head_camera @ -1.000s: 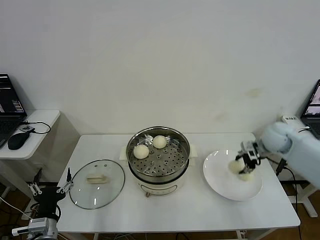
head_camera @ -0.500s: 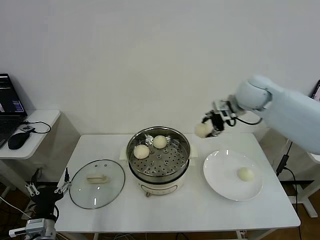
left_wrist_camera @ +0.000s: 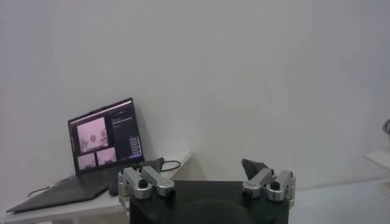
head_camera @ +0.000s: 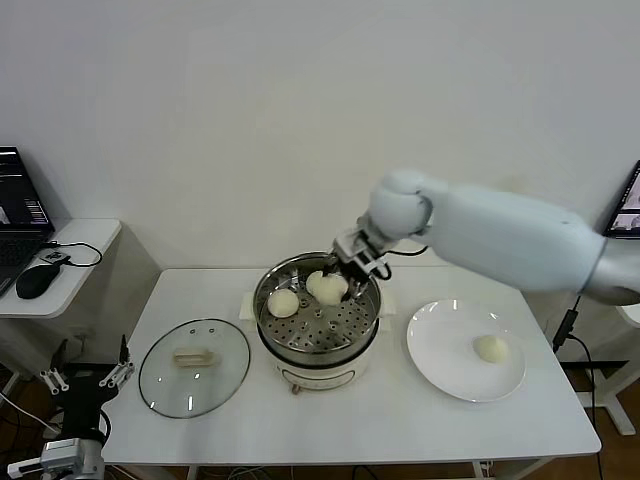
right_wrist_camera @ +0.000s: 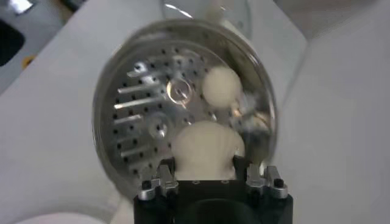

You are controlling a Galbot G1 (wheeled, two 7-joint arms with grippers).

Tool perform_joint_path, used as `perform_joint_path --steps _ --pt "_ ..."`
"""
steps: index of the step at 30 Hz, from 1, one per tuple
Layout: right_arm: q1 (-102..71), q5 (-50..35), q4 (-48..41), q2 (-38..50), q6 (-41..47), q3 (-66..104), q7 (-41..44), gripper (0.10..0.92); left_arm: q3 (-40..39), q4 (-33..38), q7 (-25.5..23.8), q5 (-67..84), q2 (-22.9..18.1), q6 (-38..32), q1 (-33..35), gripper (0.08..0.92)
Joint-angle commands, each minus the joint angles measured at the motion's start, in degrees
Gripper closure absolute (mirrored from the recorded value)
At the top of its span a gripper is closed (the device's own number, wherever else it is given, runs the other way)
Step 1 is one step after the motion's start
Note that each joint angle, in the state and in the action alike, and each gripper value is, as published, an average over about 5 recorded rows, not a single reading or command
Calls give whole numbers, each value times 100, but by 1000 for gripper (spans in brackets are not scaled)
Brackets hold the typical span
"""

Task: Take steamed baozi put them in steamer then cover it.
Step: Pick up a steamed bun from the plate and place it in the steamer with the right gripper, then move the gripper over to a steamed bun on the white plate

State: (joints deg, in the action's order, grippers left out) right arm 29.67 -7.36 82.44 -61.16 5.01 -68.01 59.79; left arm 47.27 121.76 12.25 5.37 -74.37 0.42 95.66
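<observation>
The steamer (head_camera: pixel 350 345) stands mid-table on its white base, its perforated tray (right_wrist_camera: pixel 146 115) exposed. My right gripper (head_camera: pixel 343 273) hovers over the tray's far right part, shut on a baozi (head_camera: pixel 327 288), which also shows in the right wrist view (right_wrist_camera: pixel 207 149). One baozi (head_camera: pixel 283 302) lies on the tray's left; the right wrist view shows one loose baozi (right_wrist_camera: pixel 220 85) on the tray. Another baozi (head_camera: pixel 490 348) lies on the white plate (head_camera: pixel 440 365). The cover (head_camera: pixel 170 385) lies flat on the table left of the steamer. My left gripper (head_camera: pixel 85 378) is parked open off the table's front left corner.
A side table at the left holds a laptop (head_camera: pixel 20 205) and a mouse (head_camera: pixel 35 282). Another laptop (head_camera: pixel 628 210) sits at the right edge. The white wall runs close behind the table. The left wrist view shows the left gripper (left_wrist_camera: pixel 195 175), wall and laptop.
My right gripper lifted one baozi off the plate and carried it left, over the steamer tray. One baozi stays on the plate. The left gripper shifted slightly.
</observation>
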Motion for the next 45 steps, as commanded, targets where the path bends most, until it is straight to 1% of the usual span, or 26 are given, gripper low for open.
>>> perform_joint_path --steps 1,4,10,17,23,25,30,32,36,38,45 --pt "-80 802 -268 -761 -1509 -508 -132 421 34 -11 22 47 -7 -22 -7 177" --pt "-143 1054 -374 -876 -1753 -529 -141 417 76 -11 28 92 -4 -39 -8 177" --pt "-130 1218 -341 -936 -1962 -607 -15 414 135 -68 41 134 -5 -83 15 177" --pt "-145 1295 -367 -913 -1993 -660 76 414 128 -121 54 149 -31 -115 7 177" --pt "-240 1229 -350 -877 -1960 -639 -14 403 115 -129 57 143 -42 -119 4 177" --pt "-248 1220 -341 -860 -1948 -623 -51 376 116 -134 56 141 -41 -118 1 177" --pt "-115 1155 -316 -747 -1904 -498 -38 247 117 -125 52 136 -40 -112 -6 177" --pt "11 1123 -294 -629 -1819 -383 40 220 122 -121 49 137 -33 -110 -7 177" --pt "257 1098 -239 -217 -1401 -95 214 203 145 -126 44 139 -14 -111 -12 177" --pt "327 1020 -199 86 -1026 81 247 203 159 -126 41 138 -3 -111 -16 177" --pt "357 222 296 1425 826 489 188 202 152 -106 24 119 59 -103 -32 177"
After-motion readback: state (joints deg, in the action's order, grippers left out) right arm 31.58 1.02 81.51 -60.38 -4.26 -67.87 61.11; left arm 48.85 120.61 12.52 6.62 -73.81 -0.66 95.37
